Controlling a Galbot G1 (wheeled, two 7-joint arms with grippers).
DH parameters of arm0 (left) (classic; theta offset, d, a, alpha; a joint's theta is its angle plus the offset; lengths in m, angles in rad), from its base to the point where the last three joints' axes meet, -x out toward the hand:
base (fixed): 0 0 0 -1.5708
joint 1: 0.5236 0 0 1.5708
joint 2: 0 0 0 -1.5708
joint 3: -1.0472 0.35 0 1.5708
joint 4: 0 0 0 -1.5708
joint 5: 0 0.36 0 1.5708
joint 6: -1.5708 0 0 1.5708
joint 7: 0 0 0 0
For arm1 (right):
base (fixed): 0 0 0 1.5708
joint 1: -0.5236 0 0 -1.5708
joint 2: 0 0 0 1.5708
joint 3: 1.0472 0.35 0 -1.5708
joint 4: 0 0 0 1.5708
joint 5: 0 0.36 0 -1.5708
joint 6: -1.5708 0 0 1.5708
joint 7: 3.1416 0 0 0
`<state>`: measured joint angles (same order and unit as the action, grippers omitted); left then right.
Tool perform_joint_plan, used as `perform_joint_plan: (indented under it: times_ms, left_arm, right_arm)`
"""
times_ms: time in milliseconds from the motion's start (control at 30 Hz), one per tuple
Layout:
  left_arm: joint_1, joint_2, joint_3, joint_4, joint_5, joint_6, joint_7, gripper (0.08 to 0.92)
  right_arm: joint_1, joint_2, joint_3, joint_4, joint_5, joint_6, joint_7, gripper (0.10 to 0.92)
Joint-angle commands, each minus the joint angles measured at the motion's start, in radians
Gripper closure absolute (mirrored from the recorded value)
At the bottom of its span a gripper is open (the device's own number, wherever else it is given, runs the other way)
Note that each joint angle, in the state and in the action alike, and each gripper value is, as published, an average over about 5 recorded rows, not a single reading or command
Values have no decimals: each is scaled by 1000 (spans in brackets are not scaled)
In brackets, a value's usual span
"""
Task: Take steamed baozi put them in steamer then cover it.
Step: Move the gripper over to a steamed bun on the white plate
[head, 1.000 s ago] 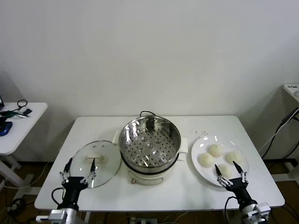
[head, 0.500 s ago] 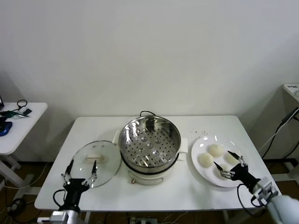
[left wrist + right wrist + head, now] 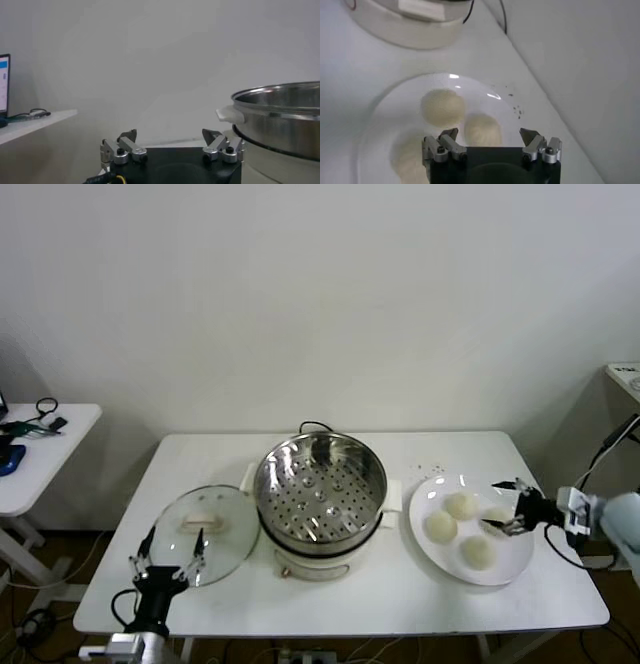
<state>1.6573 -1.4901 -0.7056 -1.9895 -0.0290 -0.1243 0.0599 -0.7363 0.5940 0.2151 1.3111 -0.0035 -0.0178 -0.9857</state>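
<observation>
The steamer (image 3: 320,496) stands mid-table with its perforated tray bare. Its steel wall (image 3: 285,112) also shows in the left wrist view. The cover (image 3: 205,529) lies flat on the table left of it. Several steamed baozi sit on a white plate (image 3: 505,569); one baozi (image 3: 461,505) is nearest the steamer. My right gripper (image 3: 490,504) reaches in from the right and stands open at the rightmost baozi (image 3: 482,129), which lies just ahead of my right gripper (image 3: 490,135) and is not gripped. My left gripper (image 3: 168,549) is open at the cover's near edge and holds nothing.
The steamer's cream base (image 3: 405,25) shows beyond the plate in the right wrist view. A black cord runs behind the pot (image 3: 312,427). A small side table (image 3: 40,439) with cables stands to the left, apart from the work table.
My right arm has swung from the table's front edge round to the plate's right side, its gripper now pointing in at the baozi. The left gripper has barely moved.
</observation>
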Motion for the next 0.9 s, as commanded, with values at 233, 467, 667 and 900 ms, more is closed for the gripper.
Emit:
perform_joint_plan:
  times_ms: [233, 467, 667, 900]
  left_arm:
    - [-6, -2, 0, 7, 5, 16, -8, 177]
    - [-21, 4, -5, 20, 9, 31, -10, 177]
    - [-40, 12, -7, 29, 12, 48, -14, 177]
    - [-46, 10, -6, 34, 7, 62, -13, 177]
  right_arm:
    - [740, 31, -819, -334, -75, 37, -235, 203]
    - [834, 184, -945, -503, -112, 78, -247, 203]
    - [853, 287, -989, -627, -139, 109, -250, 203]
    - [824, 342, -998, -694, -173, 132, -243, 203]
